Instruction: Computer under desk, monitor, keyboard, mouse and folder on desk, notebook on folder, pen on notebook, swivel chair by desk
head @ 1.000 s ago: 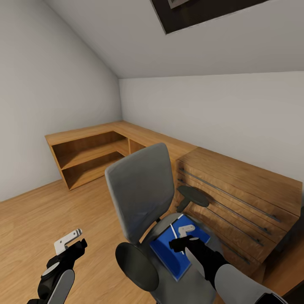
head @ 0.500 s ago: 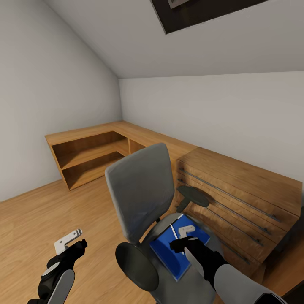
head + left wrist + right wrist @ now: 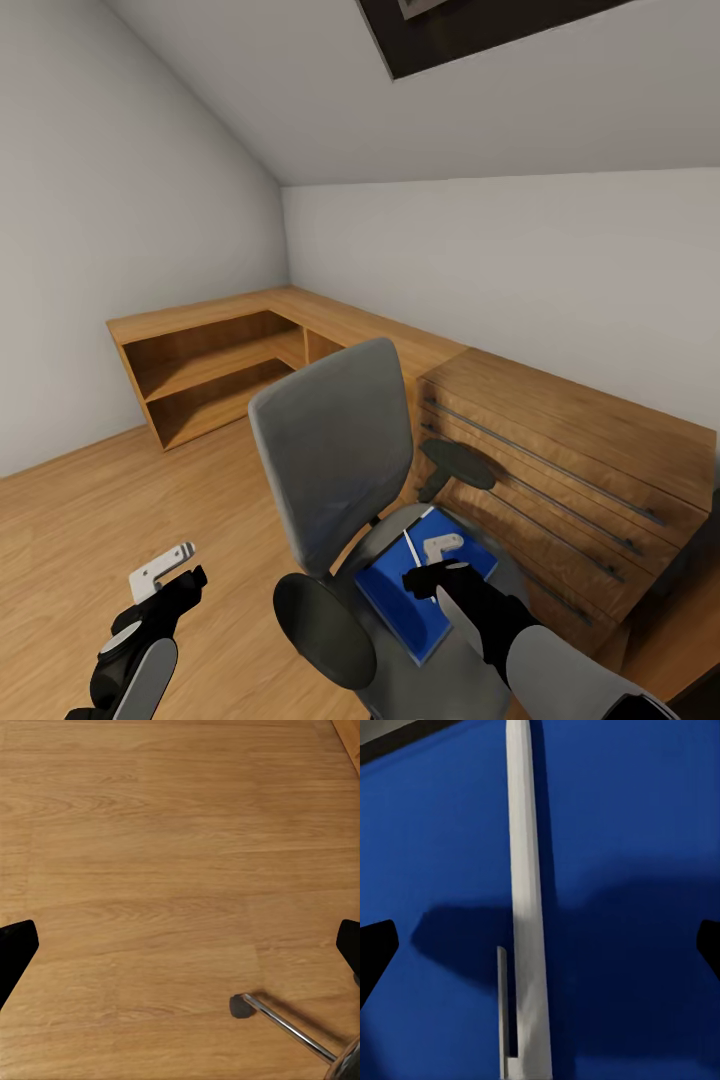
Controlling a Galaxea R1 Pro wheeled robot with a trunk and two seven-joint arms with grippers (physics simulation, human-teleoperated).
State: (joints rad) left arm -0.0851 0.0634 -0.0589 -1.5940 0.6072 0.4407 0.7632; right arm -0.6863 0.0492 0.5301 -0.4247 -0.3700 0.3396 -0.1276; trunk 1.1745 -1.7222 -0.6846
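A grey swivel chair [image 3: 335,450] stands in the middle of the head view, its front turned to me. On its seat lies a flat blue cover [image 3: 400,600]; whether it is the folder or the notebook I cannot tell. A white pen [image 3: 410,548] rests on top of it. My right gripper [image 3: 418,580] hangs open just above the blue cover; in the right wrist view the pen [image 3: 526,907] runs between its dark fingertips [image 3: 375,945] without touching them. My left gripper [image 3: 190,582] is open and empty, low over the wooden floor [image 3: 180,870] to the chair's left.
A wooden drawer unit [image 3: 560,470] stands right behind the chair. A low wooden corner shelf [image 3: 200,370] runs along the far walls. A chair leg with its caster [image 3: 241,1005] lies under my left gripper. The ceiling slopes down, with a dark skylight [image 3: 480,30].
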